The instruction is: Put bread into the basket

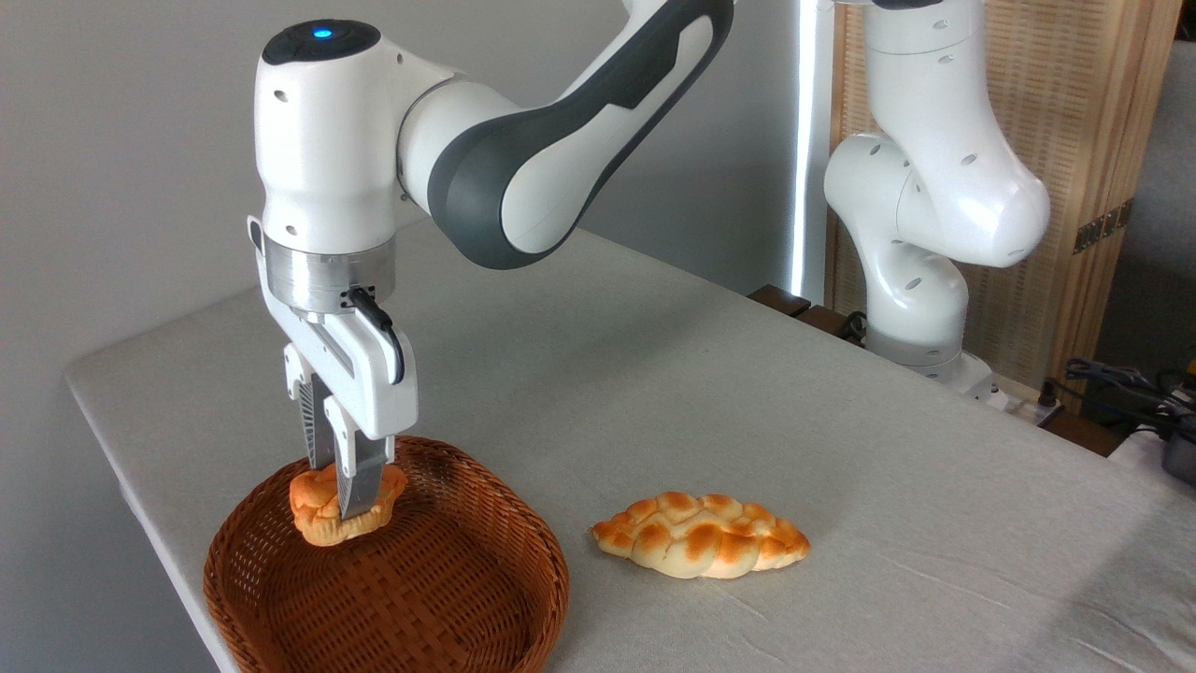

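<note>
While the bread (327, 509) is between the opening fingers of the end effector (344, 500), it is just above the basket (467, 598) floor directly below, evidently for release; the braided loaf (701, 535) lies to its right on the tabletop (747, 393).

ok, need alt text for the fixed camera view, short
A white robot arm's pincer opens around a small orange bun just above a reddish-brown wicker basket at the table's near-left corner. A longer braided loaf lies on the grey tablecloth to the right of the basket.
</note>
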